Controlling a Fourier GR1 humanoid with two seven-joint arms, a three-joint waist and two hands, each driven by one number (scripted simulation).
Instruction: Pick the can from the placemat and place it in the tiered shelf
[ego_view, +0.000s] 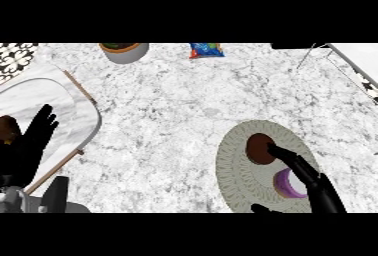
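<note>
A round grey-green placemat (240, 170) lies at the lower right of the counter. On it stands a can (286, 184) with a purple wall and a pale top, partly covered by my right hand (316, 186). That hand is open: its bent fingers (289, 159) curve past the can and their tips reach a dark brown round object (258, 148) on the mat, while the thumb (262, 208) is spread to the left. The tiered shelf (52, 107), white marble in a wooden frame, is at the left. My left hand (29, 142) rests open over it, fingers up.
A brown item (7, 129) shows on the shelf at the left edge. At the back stand a grey pot (124, 51) and a blue and red packet (205, 50). A white unit (358, 62) fills the back right corner. Marble counter (162, 130) spreads between shelf and mat.
</note>
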